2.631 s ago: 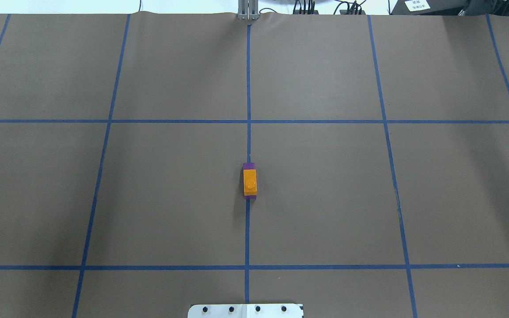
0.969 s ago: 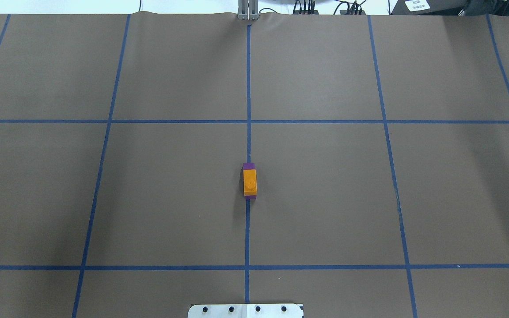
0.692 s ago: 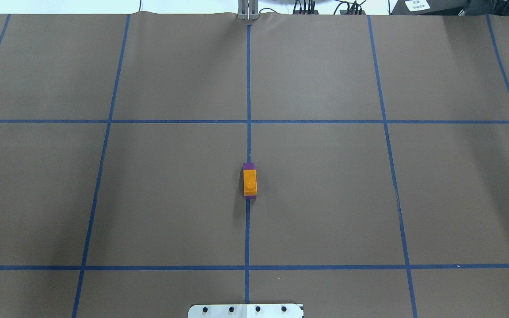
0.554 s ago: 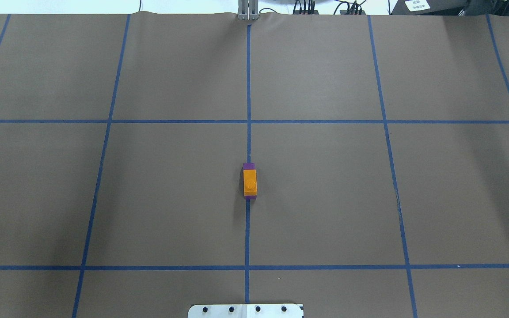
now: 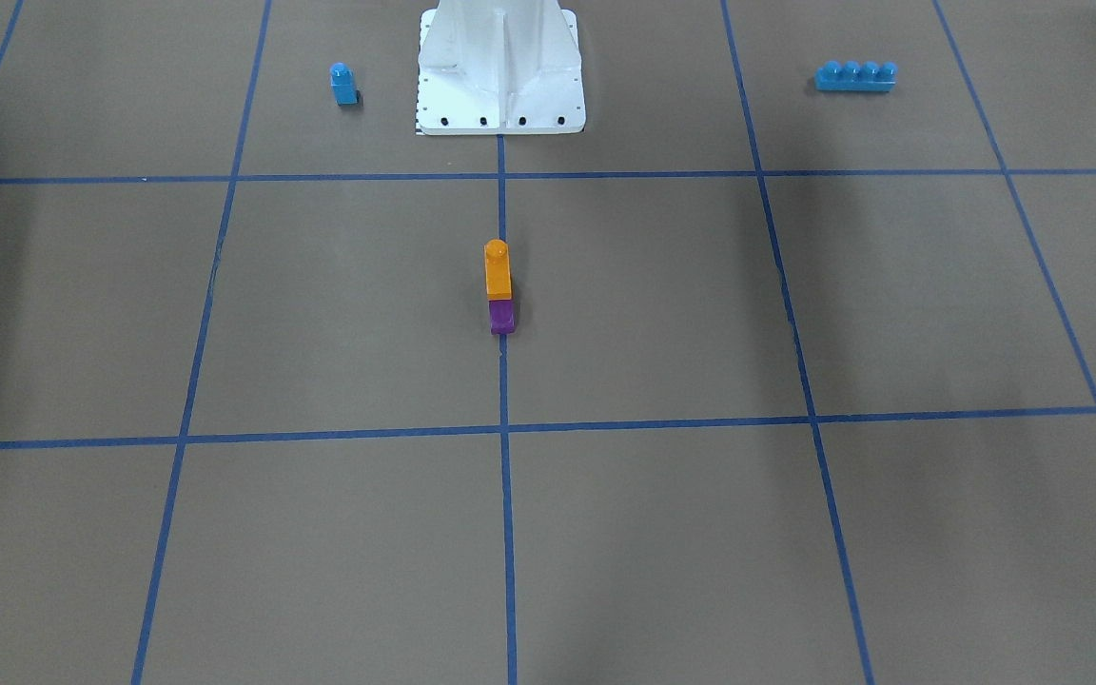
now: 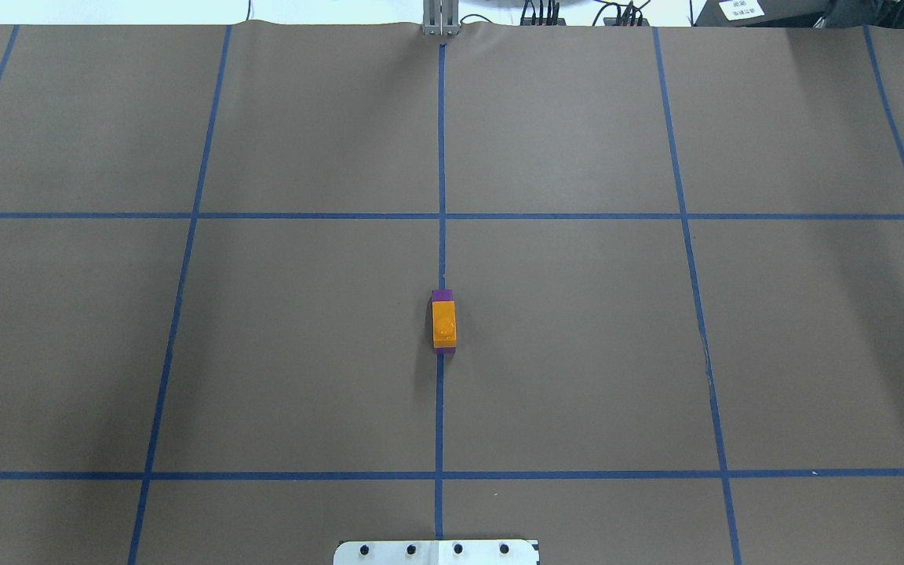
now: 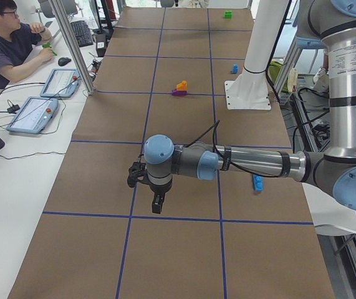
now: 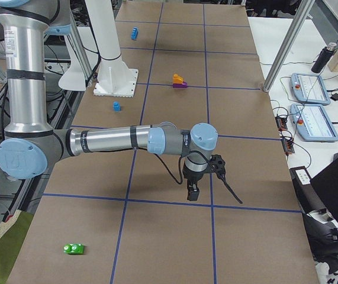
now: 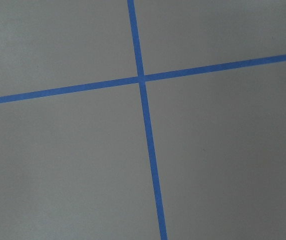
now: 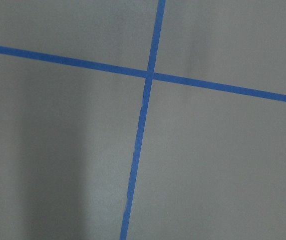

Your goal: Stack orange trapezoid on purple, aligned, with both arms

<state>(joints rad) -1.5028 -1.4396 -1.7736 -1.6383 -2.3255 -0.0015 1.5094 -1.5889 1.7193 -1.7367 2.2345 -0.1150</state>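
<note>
Overhead exterior, we find the orange trapezoid (image 6: 444, 326) sitting on the purple (image 6: 442, 295) block at the middle of the table (image 6: 577, 353), on the blue tape line (image 6: 441, 157); purple edges peek out at its far and near ends. Our left gripper (image 7: 157, 208) and right gripper (image 8: 191, 194) hang well apart from the stack, off to its left and right. They show only in the side cameras, so we cannot tell whether either claw is released or clenched. Neither touches a block.

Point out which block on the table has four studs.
The long blue brick; the small blue block, orange block and purple block are much shorter.
</note>
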